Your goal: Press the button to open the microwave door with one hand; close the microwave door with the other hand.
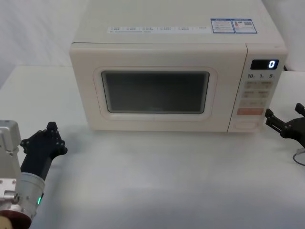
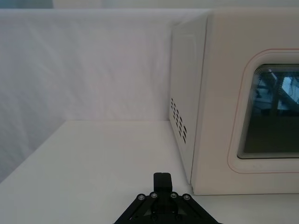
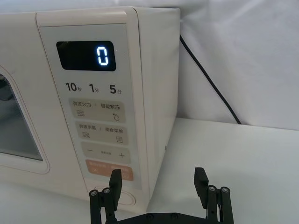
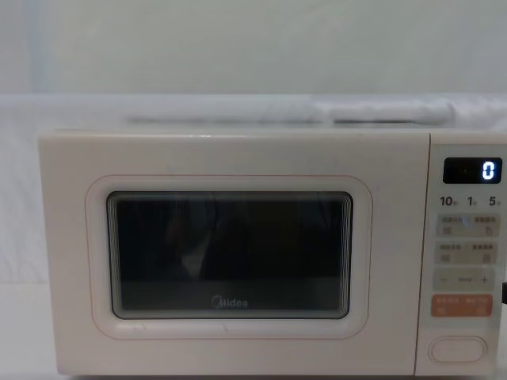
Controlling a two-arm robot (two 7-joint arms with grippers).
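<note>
Right wrist view: the right gripper [image 3: 159,184] holds its two black fingers [image 3: 115,181] spread wide with nothing between them, low in front of the microwave's right front corner.
Right gripper, head view: it [image 1: 285,125] sits off the microwave's right side, level with the lower control panel, near it but not touching.
Button: the wide cream pill-shaped button [image 3: 125,198] sits at the very bottom of the control panel, partly hidden behind one right finger; from the chest camera it [image 4: 457,349] is bare and unpressed.
Orange key: the orange rectangular key [image 3: 110,169] lies just above the button.
Control panel: the narrow panel [image 3: 96,98] carries a digital display [image 3: 86,56] reading 0 above rows of small beige keys.
Power cord: a black cord [image 3: 209,79] runs down the white backdrop behind the microwave's right side.
Left gripper: it [image 1: 46,140] rests over the white table [image 1: 157,176], well to the left of the microwave and apart from it; I cannot tell whether its fingers are parted.
Microwave door: the cream door [image 4: 230,253] with its dark window and Midea logo sits shut, flush with the front.
Left wall of the microwave: vent slots [image 2: 178,120] face the left gripper, with bare table between.
</note>
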